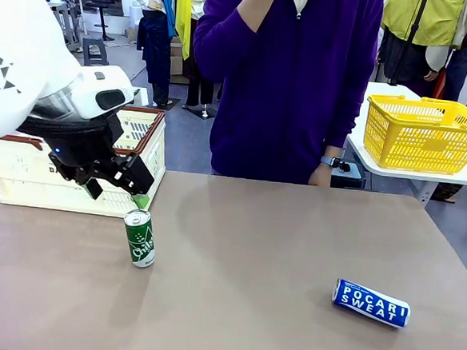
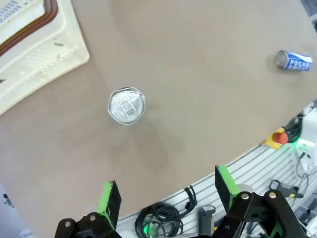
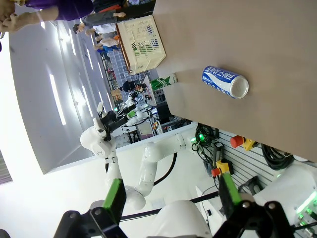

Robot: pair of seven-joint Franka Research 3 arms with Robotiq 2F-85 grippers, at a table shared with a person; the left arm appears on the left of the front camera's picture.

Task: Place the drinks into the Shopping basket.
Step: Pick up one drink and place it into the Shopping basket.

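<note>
A blue can [image 1: 371,302] marked POCARI SWEAT lies on its side toward the bench's near right corner; nothing touches it; the right gripper [image 3: 172,194] has its jaws apart with nothing between them and is held off the bench, well apart from that can [image 3: 225,82]. Farther in, on the left half of the bench, a green can [image 1: 139,238] stands upright with its pull-tab top [image 2: 127,105] showing; the left gripper [image 1: 118,193] hangs above and just behind it, jaws apart and empty, the green pads [image 2: 110,201] clear of the can. Just beyond the green can, at the bench's far left corner, stands the Shopping basket [image 1: 143,149], cream with a brown rim [image 2: 47,17]. At the far edge a person in a purple top [image 1: 292,83] stands with one hand [image 1: 322,175] hanging at the bench edge. Beyond the far right corner, a yellow basket [image 1: 424,136] sits on a separate white table [image 1: 371,160].
</note>
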